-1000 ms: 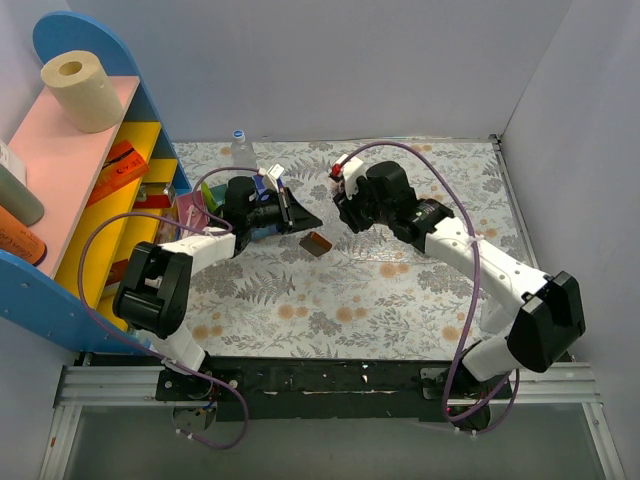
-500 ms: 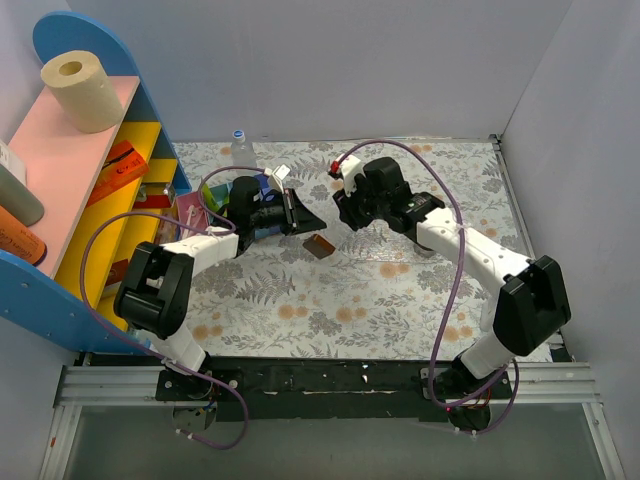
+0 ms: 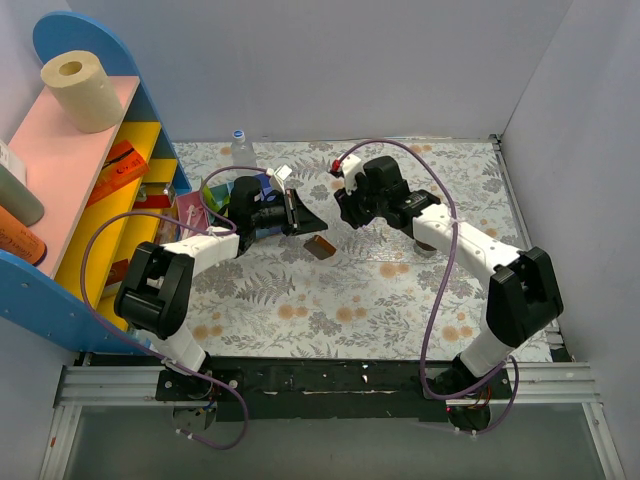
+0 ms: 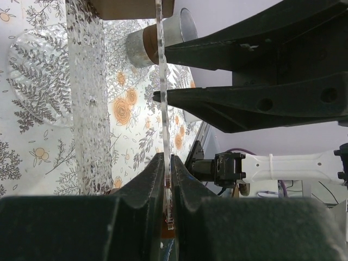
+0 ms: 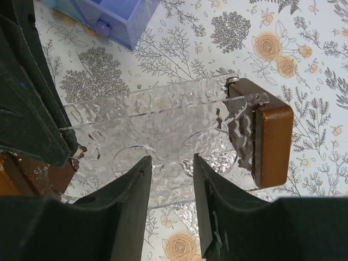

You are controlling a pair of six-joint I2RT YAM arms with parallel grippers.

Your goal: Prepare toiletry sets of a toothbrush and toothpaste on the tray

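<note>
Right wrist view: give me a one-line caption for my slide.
Open right tool faces the clear tray, its other end pinched by the left tool.

The near half of the counter point(image 3: 330, 310) is open, bare floral surface between the two arm bases. The middle is tight: the left gripper point(image 4: 167, 161) is clamped on a wall of the tray point(image 5: 163, 111), and the right gripper point(image 5: 171, 161) hangs just over it with jaws apart, leaving only a narrow gap. A metal cup point(image 4: 163, 38) stands by the tray's brown end. The shelf point(image 3: 100, 180) walls off the left, with a blue box point(image 5: 117, 16) and a bottle point(image 3: 238, 140) nearby.
</note>
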